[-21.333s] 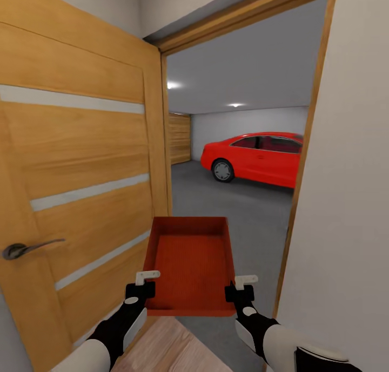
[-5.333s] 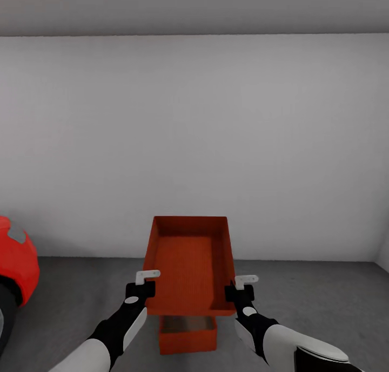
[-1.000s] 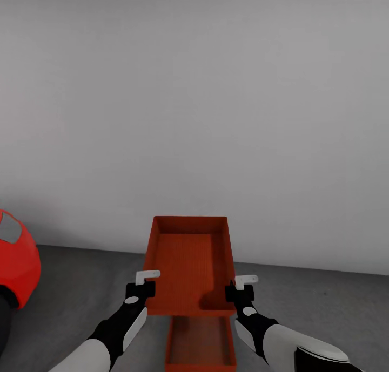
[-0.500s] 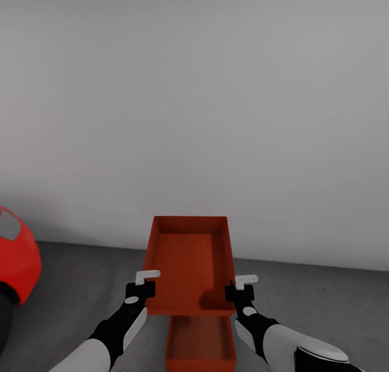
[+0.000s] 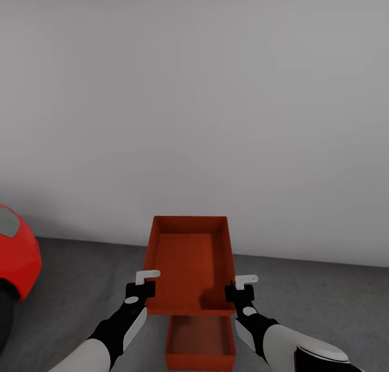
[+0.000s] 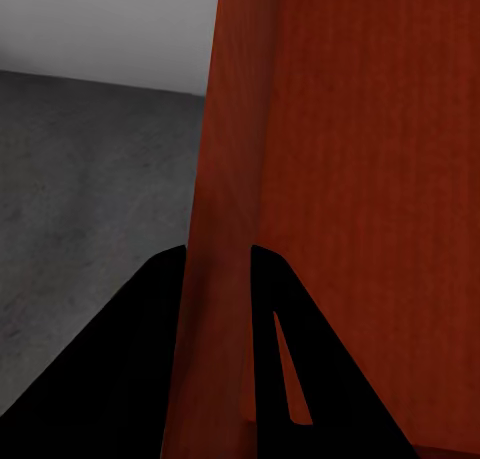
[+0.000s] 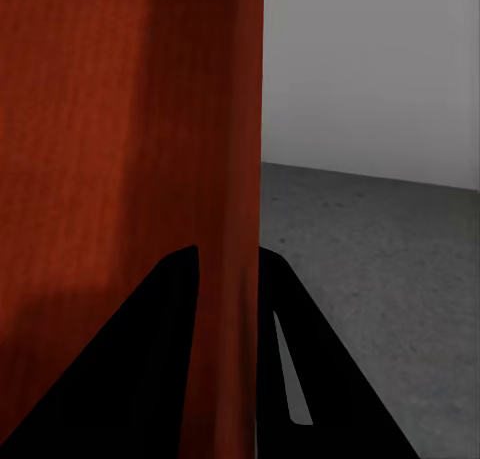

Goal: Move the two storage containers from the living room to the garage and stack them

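Here the left claw (image 5: 147, 283) and right claw (image 5: 240, 286) each pinch a side wall of the raised container (image 5: 189, 264), above the lower container (image 5: 200, 342) on the floor (image 5: 324, 302); uneven release could tip it off

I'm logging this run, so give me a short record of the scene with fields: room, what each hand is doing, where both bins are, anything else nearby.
room: garage, grey concrete floor, plain wall
left hand: shut on the held bin's left wall
right hand: shut on its right wall
held bin: open, empty, carried level
second bin: on the floor, under the held one
nearby: red car at left
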Controlling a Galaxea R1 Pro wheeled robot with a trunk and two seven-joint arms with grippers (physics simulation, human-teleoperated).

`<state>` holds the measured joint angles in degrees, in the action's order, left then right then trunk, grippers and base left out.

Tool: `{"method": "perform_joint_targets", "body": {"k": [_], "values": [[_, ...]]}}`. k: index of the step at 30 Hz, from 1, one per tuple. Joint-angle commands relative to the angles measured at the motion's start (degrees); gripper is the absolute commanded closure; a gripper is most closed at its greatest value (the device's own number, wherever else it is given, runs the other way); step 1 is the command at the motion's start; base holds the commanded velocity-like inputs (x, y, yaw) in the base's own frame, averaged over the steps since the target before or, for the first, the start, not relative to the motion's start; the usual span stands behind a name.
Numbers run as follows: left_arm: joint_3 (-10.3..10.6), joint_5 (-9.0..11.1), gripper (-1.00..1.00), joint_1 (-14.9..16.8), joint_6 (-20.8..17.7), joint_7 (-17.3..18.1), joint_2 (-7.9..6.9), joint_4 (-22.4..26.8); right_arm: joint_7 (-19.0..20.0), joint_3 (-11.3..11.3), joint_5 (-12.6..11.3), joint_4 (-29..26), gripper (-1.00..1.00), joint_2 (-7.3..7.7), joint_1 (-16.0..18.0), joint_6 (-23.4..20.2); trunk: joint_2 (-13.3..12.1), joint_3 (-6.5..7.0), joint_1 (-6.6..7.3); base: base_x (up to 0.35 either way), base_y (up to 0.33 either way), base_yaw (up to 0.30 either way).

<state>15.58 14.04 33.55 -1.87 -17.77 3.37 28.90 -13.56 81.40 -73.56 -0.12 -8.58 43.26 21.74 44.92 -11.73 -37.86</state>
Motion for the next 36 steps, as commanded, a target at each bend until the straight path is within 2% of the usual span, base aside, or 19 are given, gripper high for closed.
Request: {"method": "perform_joint_targets", "body": {"k": [1,25,36], "values": [[-3.1,2.7,1.00,0.1,-0.2,-0.6,-0.12,0.1,-0.1,-1.4,1.1,-0.2,1.00,0.05,0.1,0.0,0.1,-0.17,-0.02,0.080,0.000,0.000],[-3.1,2.7,1.00,0.1,-0.2,-0.6,-0.12,0.0,-0.1,-1.4,1.2,-0.2,1.00,0.07,0.1,0.0,0.1,-2.42,-0.02,0.177,0.000,0.000],[-3.1,2.7,1.00,0.1,-0.2,-0.6,-0.12,0.0,-0.1,-1.4,1.1,-0.2,1.00,0.07,0.1,0.0,0.1,-3.45,-0.02,0.021,0.000,0.000]]}}
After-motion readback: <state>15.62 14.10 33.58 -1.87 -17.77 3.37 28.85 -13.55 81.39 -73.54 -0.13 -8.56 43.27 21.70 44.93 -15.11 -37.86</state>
